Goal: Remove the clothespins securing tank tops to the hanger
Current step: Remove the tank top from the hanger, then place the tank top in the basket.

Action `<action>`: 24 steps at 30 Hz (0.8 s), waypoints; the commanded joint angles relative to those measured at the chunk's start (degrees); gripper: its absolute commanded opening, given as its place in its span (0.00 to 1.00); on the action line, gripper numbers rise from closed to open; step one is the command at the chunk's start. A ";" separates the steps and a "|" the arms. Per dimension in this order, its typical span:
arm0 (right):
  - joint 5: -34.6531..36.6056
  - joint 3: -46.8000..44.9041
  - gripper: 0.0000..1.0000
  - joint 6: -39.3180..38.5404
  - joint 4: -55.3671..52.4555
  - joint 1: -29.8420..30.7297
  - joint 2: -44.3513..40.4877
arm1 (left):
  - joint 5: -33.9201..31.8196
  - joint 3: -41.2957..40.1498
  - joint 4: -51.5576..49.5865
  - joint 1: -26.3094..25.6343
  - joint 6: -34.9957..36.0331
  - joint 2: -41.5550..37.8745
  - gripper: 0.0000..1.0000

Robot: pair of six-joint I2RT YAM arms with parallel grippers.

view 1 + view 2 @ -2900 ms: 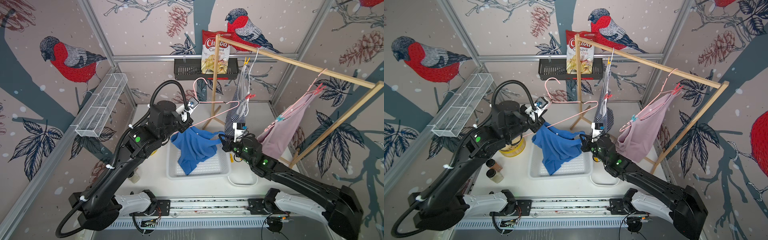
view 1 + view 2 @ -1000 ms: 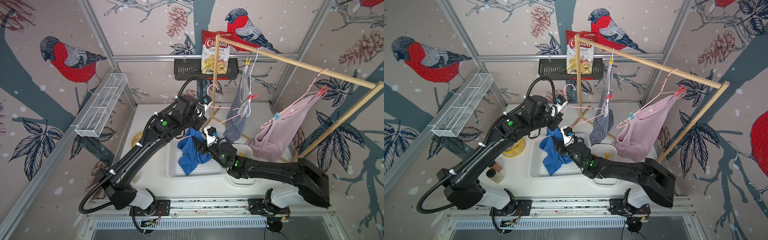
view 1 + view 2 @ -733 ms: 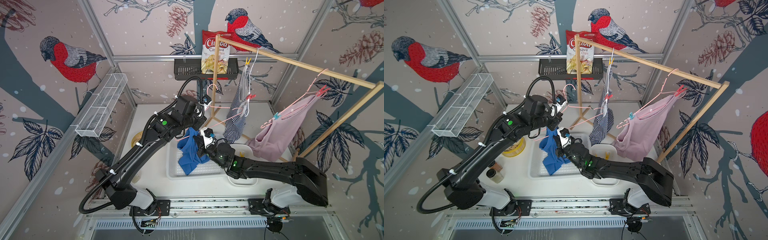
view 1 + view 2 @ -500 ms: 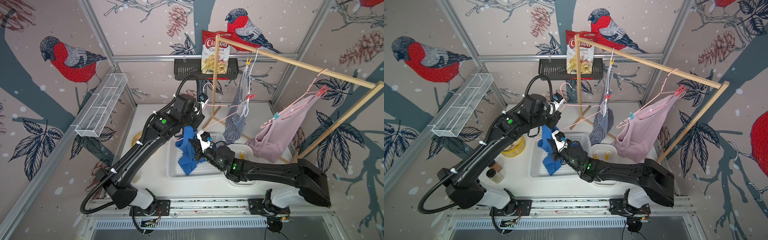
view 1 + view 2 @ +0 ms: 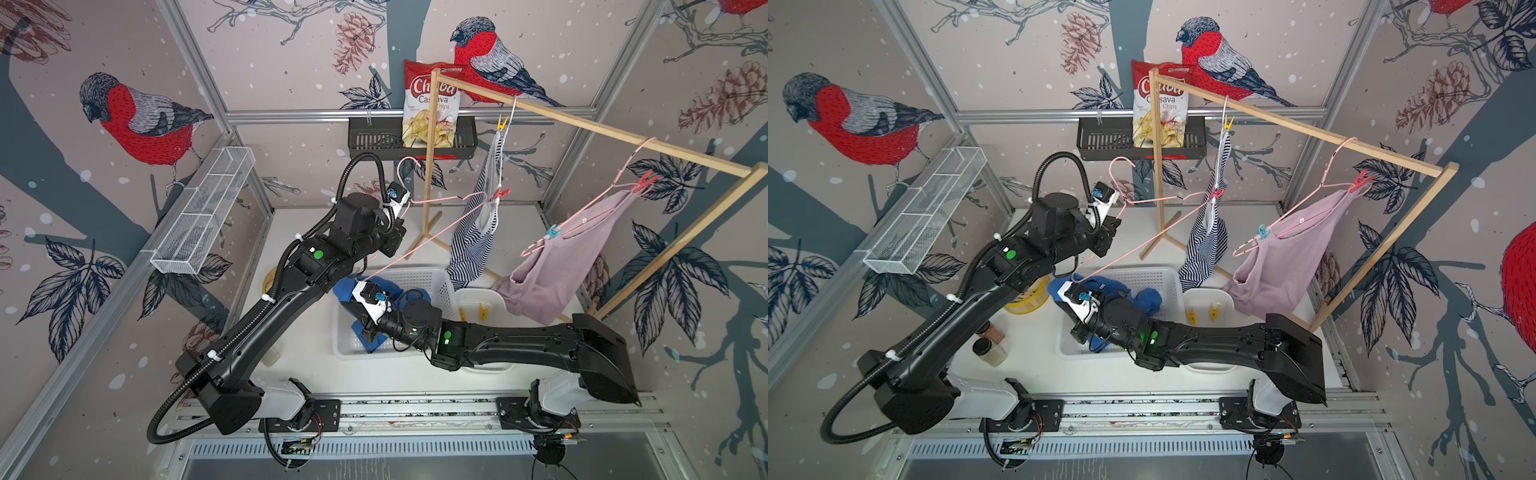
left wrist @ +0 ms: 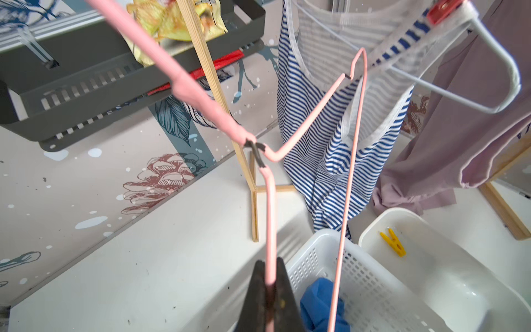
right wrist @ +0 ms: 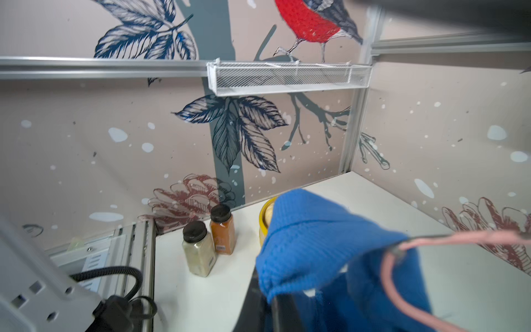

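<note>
My left gripper (image 6: 268,267) is shut on one wire arm of a bare pink hanger (image 6: 270,218), held tilted above the white basket (image 5: 415,276). Down at the basket's left side, my right gripper (image 7: 268,301) is shut on the blue tank top (image 7: 316,244), beside the hanger's low end. The striped tank top (image 5: 473,241) hangs from a white hanger with a yellow clothespin (image 5: 503,123) and a red one (image 5: 500,194). The mauve tank top (image 5: 557,266) carries a red clothespin (image 5: 644,181) and a teal one (image 5: 552,232). Yellow clothespins (image 6: 393,243) lie in the white tub (image 5: 478,293).
The wooden rack (image 5: 623,135) crosses the back right, its foot beside the basket. Two spice jars (image 5: 992,345) and a yellow container (image 5: 1025,299) stand left of the basket. A black shelf (image 5: 374,141) with a chips bag hangs at the back; a wire tray (image 5: 203,212) is on the left wall.
My right gripper shut on the blue tank top and drew it left and toward the front. The left gripper stayed shut on the hanger and lowered slightly.
</note>
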 commanded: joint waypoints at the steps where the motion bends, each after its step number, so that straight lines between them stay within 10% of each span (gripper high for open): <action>1: 0.34 -1.91 0.00 0.59 1.41 0.36 -0.76 | -3.10 -1.85 7.09 0.20 -1.36 -1.97 0.00; 24: -2.72 -24.51 0.10 21.07 -6.52 -18.04 -15.65 | -14.57 -6.08 5.16 0.14 2.13 -9.08 0.00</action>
